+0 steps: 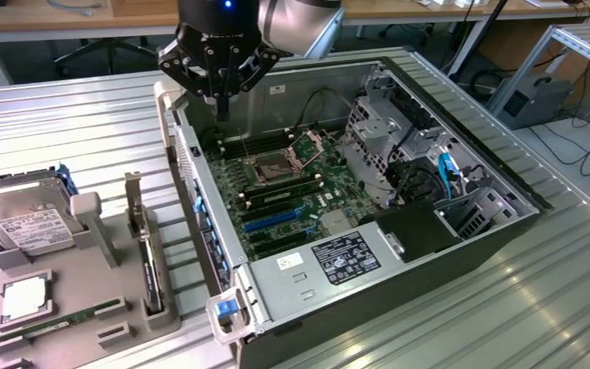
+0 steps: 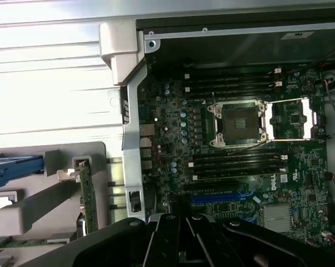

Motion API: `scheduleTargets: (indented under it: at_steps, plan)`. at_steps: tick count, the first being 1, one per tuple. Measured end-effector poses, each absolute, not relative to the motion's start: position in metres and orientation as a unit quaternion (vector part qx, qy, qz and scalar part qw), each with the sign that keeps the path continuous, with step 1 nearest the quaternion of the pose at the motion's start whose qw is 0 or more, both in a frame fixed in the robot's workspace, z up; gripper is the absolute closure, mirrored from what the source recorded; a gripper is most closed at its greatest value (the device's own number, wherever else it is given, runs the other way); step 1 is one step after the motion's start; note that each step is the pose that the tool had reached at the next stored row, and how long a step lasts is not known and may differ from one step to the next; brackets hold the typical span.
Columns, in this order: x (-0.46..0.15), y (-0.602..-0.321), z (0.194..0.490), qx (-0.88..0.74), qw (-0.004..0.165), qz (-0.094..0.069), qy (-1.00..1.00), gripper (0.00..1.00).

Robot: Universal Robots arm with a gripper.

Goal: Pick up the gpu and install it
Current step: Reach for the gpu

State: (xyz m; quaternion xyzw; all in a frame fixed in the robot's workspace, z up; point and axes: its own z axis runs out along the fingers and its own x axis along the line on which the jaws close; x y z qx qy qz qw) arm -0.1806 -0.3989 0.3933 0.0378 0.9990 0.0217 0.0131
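Exterior view: the claw point(image 1: 221, 115), pressed together and empty, hangs over the eleven o'clock corner of the open computer case point(image 1: 500, 238). At eight o'clock, the gray tray point(image 1: 85, 304) holds a hard drive point(image 1: 28, 223) and the gpu point(image 1: 150, 269) on edge.

A lab is showing: an arm point(image 1: 300, 27) is hanging over an open PC case point(image 1: 459, 254) on a metal bench point(image 1: 70, 123), desks point(image 1: 70, 19) standing behind.
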Motion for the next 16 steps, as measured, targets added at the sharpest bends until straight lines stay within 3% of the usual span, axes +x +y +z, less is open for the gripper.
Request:
scheduleTargets:
  at_steps: [16]
  plan:
    - [-0.200,-0.399,0.393,0.038,0.013,0.022,0.999,0.89]
